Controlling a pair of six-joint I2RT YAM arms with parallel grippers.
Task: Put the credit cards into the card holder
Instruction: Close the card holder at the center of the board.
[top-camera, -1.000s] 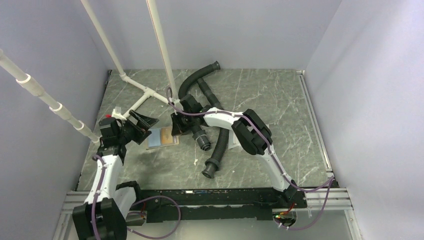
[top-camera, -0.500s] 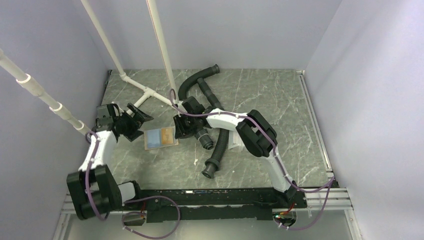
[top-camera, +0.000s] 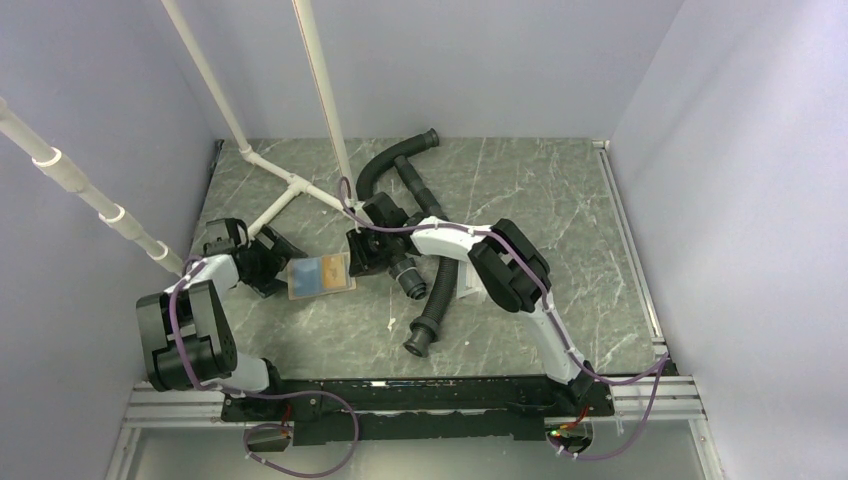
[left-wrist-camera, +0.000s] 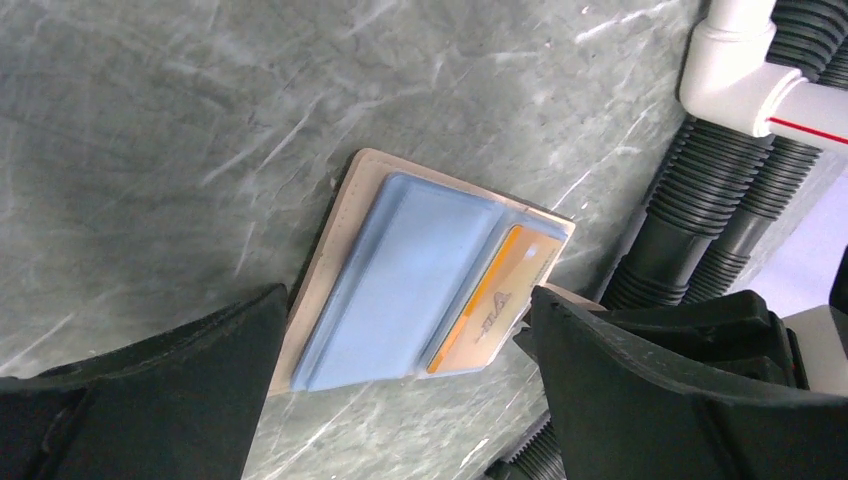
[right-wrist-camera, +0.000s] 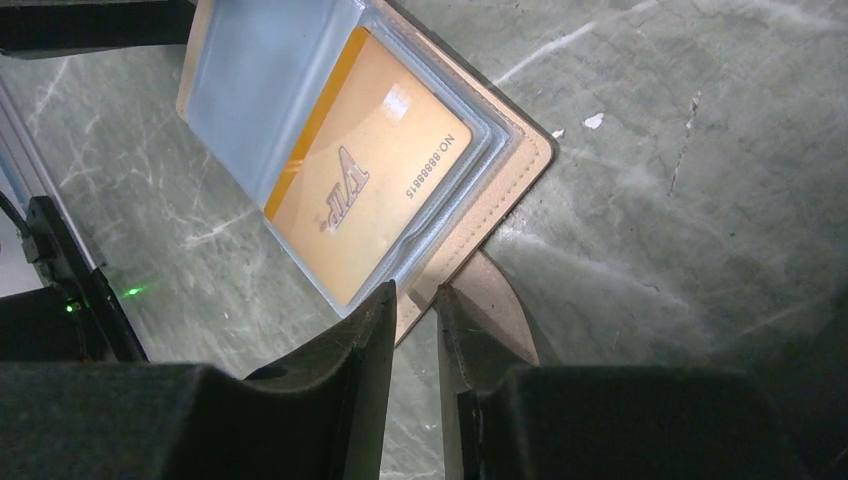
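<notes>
The tan card holder (top-camera: 320, 274) lies open on the grey marble table. Its inside shows a pale blue sleeve (left-wrist-camera: 400, 265) and an orange-yellow credit card (right-wrist-camera: 365, 195) tucked in a clear pocket; the card also shows in the left wrist view (left-wrist-camera: 500, 300). My right gripper (right-wrist-camera: 414, 292) is nearly shut, at the holder's tan right edge beside the snap tab (right-wrist-camera: 500, 300). My left gripper (left-wrist-camera: 410, 300) is wide open, low over the holder, one finger on each side of it. In the top view the left gripper (top-camera: 272, 262) sits at the holder's left edge. No other cards show.
Black corrugated hoses (top-camera: 440, 290) lie right of the holder and under my right arm; they also show in the left wrist view (left-wrist-camera: 700, 220). White pipes (top-camera: 290, 190) run behind the left gripper. A white tray (top-camera: 467, 285) is mostly hidden under my right arm.
My left arm has folded back and its open gripper has come down to the holder's left edge. The right gripper has stayed on the holder's right edge.
</notes>
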